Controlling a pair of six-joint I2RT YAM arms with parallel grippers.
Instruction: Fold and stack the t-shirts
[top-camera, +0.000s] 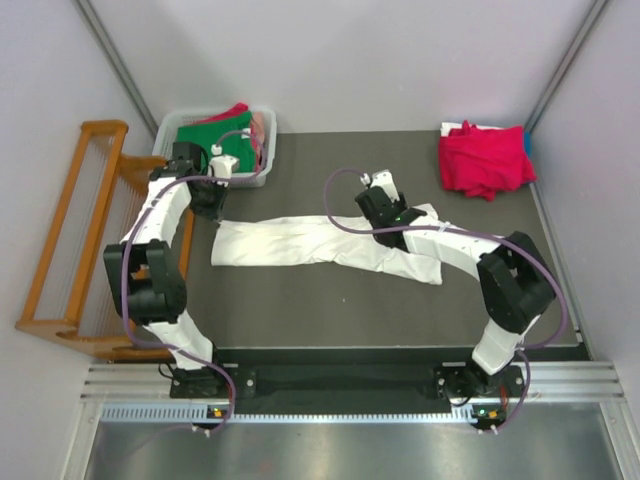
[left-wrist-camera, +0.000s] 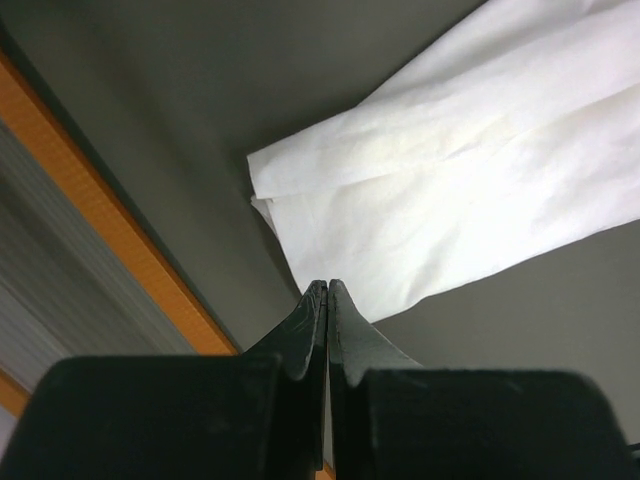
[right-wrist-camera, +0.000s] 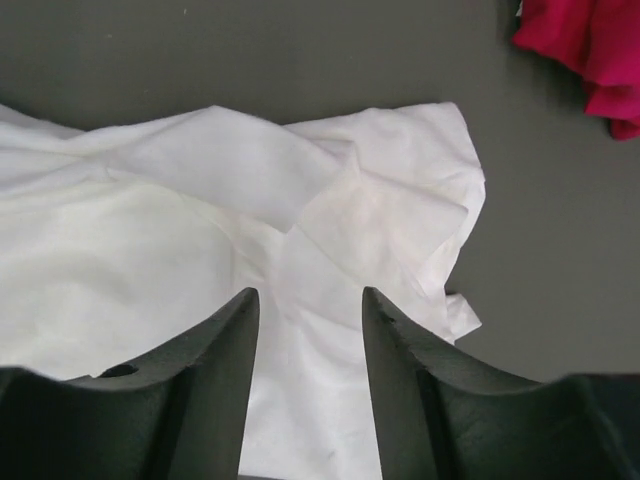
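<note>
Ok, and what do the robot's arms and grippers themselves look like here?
Both arms match: the left arm and right arm have white links between bulky black joints, each trailed by a loose purple cable. The left gripper and right gripper are matte black, tapering to curved tips.

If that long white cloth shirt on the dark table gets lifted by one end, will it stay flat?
Probably not: the white cloth t-shirt lies in soft folds and wrinkles, so it should droop. It looks thin, likely light. Pushed, it would probably bunch.
</note>
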